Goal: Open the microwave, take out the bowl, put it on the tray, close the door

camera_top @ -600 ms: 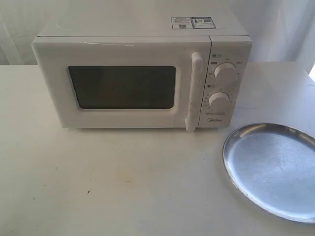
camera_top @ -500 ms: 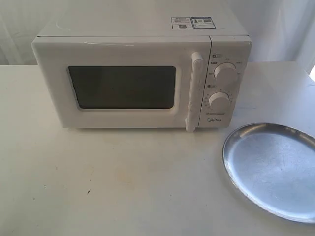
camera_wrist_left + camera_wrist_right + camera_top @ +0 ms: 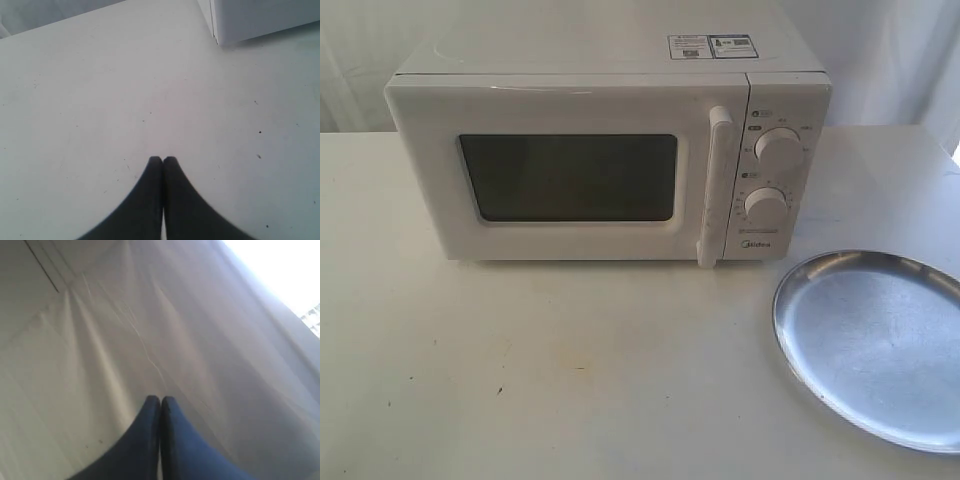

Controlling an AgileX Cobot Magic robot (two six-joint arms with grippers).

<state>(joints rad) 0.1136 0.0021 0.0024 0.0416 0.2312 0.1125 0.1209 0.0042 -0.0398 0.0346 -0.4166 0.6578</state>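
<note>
Door (image 3: 425, 180) shut; opening it is the first step.
The microwave (image 3: 610, 60) sits upper centre on the surface (image 3: 570, 370), tray (image 3: 875, 345) lower right; the bowl is probably behind the dark window (image 3: 570, 178) (unseen). Left tool (image 3: 163, 159) and right tool (image 3: 160, 398) are both pinched together, empty; one must part to hook the handle (image 3: 715, 185).

I'm seeing the microwave (image 3: 608, 150) in smooth white plastic with a slight gloss; the window in its door (image 3: 565, 178) is dark and sheeny. The tray (image 3: 880, 345) at the bench's right edge is bright, reflective metal. The bench top (image 3: 570, 370) reads matt off-white, faintly speckled. The white cloth (image 3: 125, 330) looks creased. The left gripper (image 3: 163, 159) looks matt black.
</note>
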